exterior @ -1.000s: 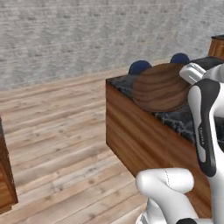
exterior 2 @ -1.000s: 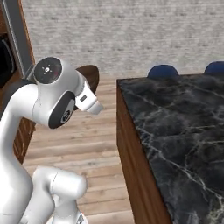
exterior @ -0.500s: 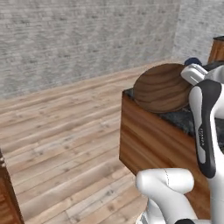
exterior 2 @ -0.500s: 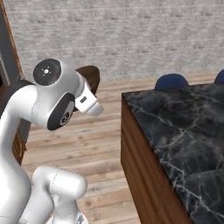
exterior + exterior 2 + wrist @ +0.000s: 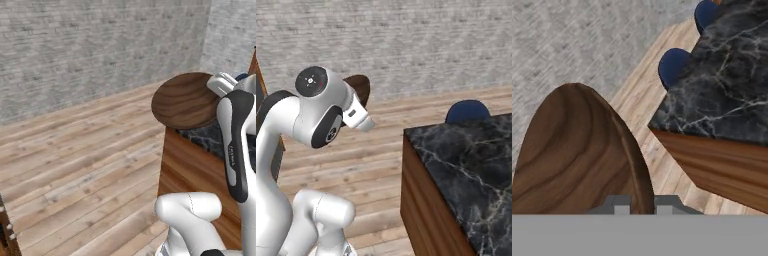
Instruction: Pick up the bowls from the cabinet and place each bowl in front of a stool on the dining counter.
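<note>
Gripper (image 5: 635, 204) is clamping the rim of the brown wood-grain bowl (image 5: 577, 155) — holding it in the air near the dining counter's (image 5: 732, 85) corner, with two navy stools (image 5: 674, 66) beyond.

Your arm (image 5: 311, 117): glossy white rounded shells, dark grey bands at the joints. One round black joint cap (image 5: 312, 81), ringed with small pale marks around a centre dot. A long black strip (image 5: 236, 145) with faint small lettering runs down one link. Bulbous white base link (image 5: 192, 210). Grey finger tips (image 5: 641, 204), blocky.
</note>
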Available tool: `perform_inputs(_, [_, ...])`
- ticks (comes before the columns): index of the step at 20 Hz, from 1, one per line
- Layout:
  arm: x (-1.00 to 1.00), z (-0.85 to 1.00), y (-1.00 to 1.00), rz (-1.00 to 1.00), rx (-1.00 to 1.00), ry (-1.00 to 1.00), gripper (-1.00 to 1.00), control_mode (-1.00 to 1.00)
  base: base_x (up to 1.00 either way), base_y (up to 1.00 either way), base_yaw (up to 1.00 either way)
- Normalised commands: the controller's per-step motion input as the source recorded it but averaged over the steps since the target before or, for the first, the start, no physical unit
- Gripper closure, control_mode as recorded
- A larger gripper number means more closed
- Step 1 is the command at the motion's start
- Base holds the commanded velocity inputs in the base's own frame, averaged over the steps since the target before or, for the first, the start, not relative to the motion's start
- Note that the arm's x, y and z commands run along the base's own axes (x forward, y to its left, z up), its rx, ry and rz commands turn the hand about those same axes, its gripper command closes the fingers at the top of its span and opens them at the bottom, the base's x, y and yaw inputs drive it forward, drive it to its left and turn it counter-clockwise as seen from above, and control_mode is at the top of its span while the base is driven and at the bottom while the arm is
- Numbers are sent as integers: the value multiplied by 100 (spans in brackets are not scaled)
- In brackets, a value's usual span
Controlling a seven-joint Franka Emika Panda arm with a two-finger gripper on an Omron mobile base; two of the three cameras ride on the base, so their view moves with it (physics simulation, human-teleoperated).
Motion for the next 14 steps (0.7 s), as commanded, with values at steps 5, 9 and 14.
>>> perform_inputs(5, [0, 0, 0, 0, 0, 0, 100, 100, 100, 77, -35])
perform_inputs(9, [0, 0, 0, 0, 0, 0, 100, 100, 100, 85, -34])
perform_inputs(14, [0, 0, 0, 0, 0, 0, 100, 100, 100, 76, -34])
